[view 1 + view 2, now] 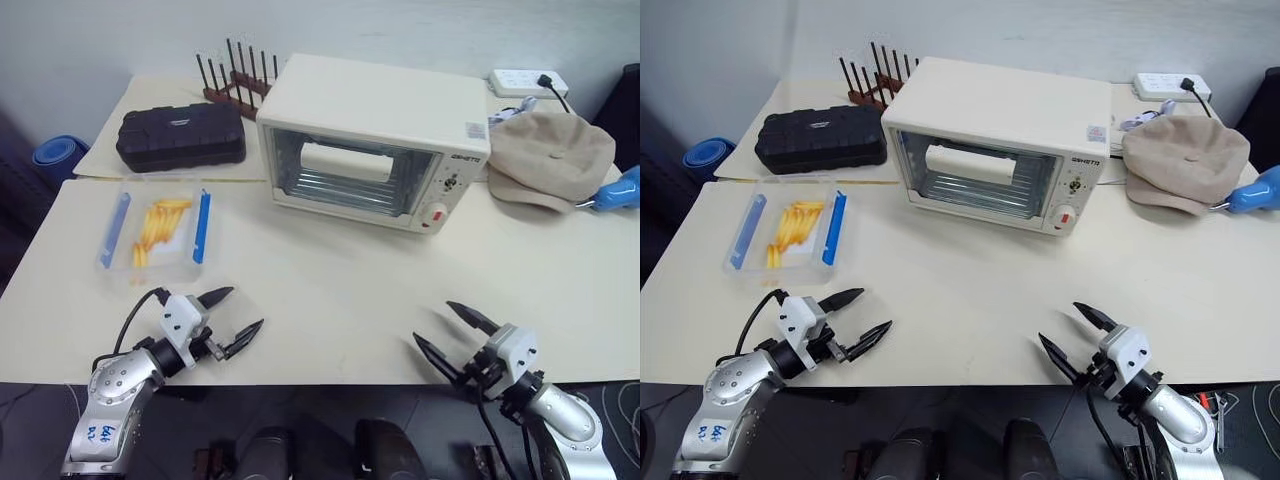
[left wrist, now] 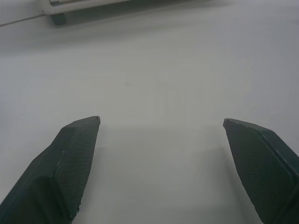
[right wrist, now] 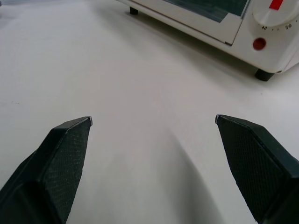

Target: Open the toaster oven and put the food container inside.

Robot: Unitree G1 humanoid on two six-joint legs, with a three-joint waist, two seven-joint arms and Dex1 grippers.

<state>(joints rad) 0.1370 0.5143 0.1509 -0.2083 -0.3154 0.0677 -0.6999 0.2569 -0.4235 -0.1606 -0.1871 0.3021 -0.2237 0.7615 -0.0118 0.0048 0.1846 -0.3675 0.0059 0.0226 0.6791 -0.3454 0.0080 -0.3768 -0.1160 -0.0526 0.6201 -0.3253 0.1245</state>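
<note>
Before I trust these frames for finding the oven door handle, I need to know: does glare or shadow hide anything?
Left eye view: even light, the cream-white boxy toaster oven casts a soft shadow, and its glass door shows the pale handle clearly. Right wrist view: the open right hand throws a faint shadow on the off-white table; the oven's lower edge is readable.

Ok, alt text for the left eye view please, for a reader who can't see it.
A closed cream toaster oven stands at the back of a pale table, a clear food container of yellow strips to its left. Both robot hands, left and right, hover open and empty at the near edge.
</note>
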